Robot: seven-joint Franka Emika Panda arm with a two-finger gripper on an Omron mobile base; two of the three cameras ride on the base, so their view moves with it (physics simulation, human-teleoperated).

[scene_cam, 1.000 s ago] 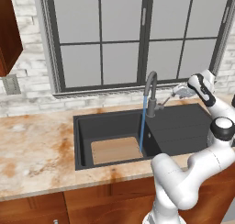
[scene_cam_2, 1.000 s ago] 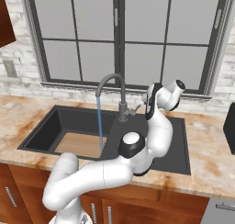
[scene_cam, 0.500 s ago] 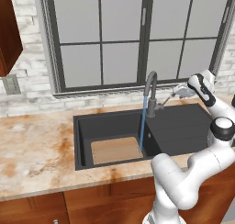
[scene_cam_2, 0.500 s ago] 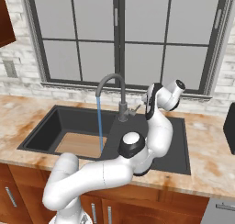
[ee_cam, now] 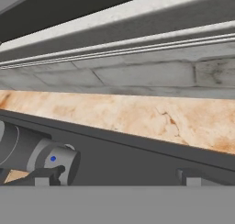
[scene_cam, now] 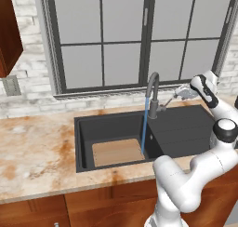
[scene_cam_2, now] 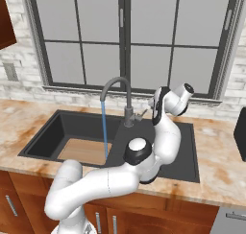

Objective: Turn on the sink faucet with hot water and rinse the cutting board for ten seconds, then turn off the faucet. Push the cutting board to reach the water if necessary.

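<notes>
gripper [scene_cam: 179, 92] sits just right of the sink faucet [scene_cam: 152, 96], level with the small side lever, near the back wall. jaws spread wide, nothing between them. in the hand view one dark fingertip [ee_cam: 46, 175] lies right by the faucet's thick grey base [ee_cam: 39, 154], the other [ee_cam: 193, 176] is well apart over the dark sink deck; can't tell if the near tip touches the base.

water [scene_cam: 144, 126] is on: thin blue stream drops straight from the arched spout into the basin. cutting board [scene_cam: 117, 151] lies flat on the basin floor, toward the front. the stream comes down at the board's right edge; can't tell if it lands on wood or just beside it. right base view shows the stream [scene_cam_2: 104, 130] ending by the board's [scene_cam_2: 84, 151] right end.

sink [scene_cam: 186, 133] is dark, basin on the left, flat drainboard on the right, set in a mottled tan counter [scene_cam: 32, 156]. window [scene_cam: 139, 35] above the brick backsplash.
</notes>
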